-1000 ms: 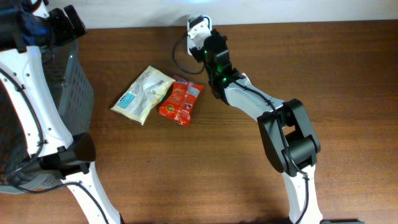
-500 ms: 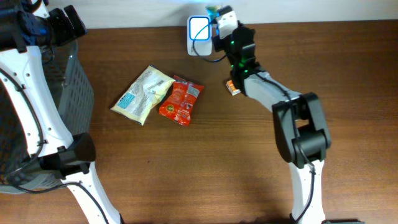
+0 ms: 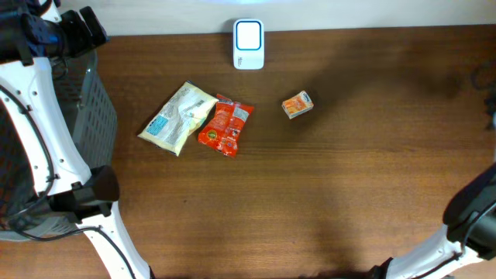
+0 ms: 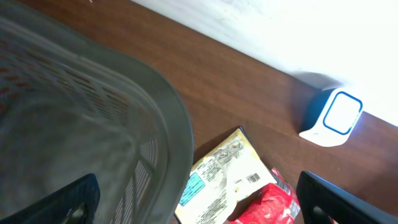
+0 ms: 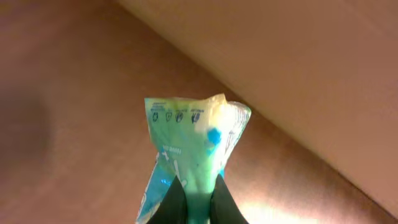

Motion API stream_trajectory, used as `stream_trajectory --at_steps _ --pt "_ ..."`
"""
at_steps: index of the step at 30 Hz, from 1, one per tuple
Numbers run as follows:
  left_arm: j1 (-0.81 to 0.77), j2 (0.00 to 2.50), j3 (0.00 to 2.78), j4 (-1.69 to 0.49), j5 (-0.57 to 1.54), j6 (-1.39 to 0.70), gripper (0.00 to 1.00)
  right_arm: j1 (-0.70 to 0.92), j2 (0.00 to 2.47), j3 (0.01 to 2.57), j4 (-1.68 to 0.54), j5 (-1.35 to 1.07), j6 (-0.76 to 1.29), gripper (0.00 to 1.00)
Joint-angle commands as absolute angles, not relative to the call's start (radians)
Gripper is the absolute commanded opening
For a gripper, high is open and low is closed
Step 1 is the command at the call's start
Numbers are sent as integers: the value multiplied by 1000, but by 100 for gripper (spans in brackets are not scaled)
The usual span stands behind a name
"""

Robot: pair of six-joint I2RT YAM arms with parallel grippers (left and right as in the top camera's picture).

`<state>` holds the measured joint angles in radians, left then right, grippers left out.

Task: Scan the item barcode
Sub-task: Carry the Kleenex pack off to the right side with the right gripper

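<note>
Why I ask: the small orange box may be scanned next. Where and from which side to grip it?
Probably from straight above, closing across the narrower width of the small orange cardboard box. It lies flat and slightly askew on the brown wooden table, bare wood all around, so there is room beside both long edges.

Packet (image 3: 177, 117) touching pouch (image 3: 226, 125) on its right, box (image 3: 297, 105) further right, scanner (image 3: 249, 44) behind.
</note>
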<state>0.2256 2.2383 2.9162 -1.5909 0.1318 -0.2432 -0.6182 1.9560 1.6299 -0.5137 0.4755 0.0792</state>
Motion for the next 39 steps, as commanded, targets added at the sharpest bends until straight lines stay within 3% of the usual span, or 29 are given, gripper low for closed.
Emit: stream_trajectory --at_steps 1,2,4,5,6,11,14,15,17,19,20,26,33,39 --pt "230 2234 2922 -1592 142 -231 99 -704 2005 1626 -540 409 87 11" --pt "230 2234 2922 -1592 142 -231 99 -736 2025 1626 -549 343 86 22" --pt "230 2234 2922 -1591 142 -231 99 -756 2048 1626 -559 205 86 58" --pt "230 2234 2922 -1591 142 -231 99 -752 2049 1626 -561 150 86 93" --pt "230 2234 2922 -1591 142 -231 99 -746 2049 1626 -561 123 86 99" --pt "230 2234 2922 -1591 142 -231 99 -662 2046 1629 -640 112 86 99" --pt "230 2234 2922 -1591 142 -231 99 -641 2007 1629 -683 112 120 37" --pt "230 2234 2922 -1591 142 -231 99 -657 1945 1629 -693 111 217 25" --pt "230 2234 2922 -1591 142 -231 99 -718 1838 1629 -735 110 411 21" --pt "230 2234 2922 -1592 142 -231 99 -792 1792 1629 -807 98 424 21" --pt "230 2234 2922 -1591 142 -231 99 -814 1793 1627 -846 114 422 4" --pt "230 2234 2922 -1592 142 -231 99 -984 1839 1371 -822 120 585 4" --pt "230 2234 2922 -1591 142 -231 99 -988 1850 1142 -555 102 586 4" --pt "229 2234 2922 -1591 142 -231 99 -922 1971 1133 -366 -27 585 6"
